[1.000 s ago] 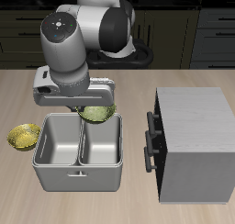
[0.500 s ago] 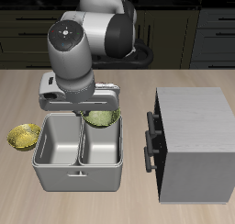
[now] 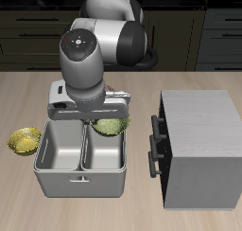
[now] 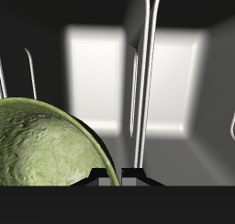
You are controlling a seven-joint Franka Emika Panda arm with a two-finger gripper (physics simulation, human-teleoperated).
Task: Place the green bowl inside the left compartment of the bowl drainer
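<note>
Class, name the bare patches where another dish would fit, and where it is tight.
Both wells of the bowl drainer look bare. The table is bare behind the yellow bowl. It is tight where the hand holds the green bowl beside the grey box.

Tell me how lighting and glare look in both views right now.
Exterior view: even, soft light, no glare; the arm hides only the top edge of the green bowl above the bowl drainer. Wrist view: harsh contrast, drainer well floors blown out white, corners nearly black; the bowl's dimpled surface stays sharp.
</note>
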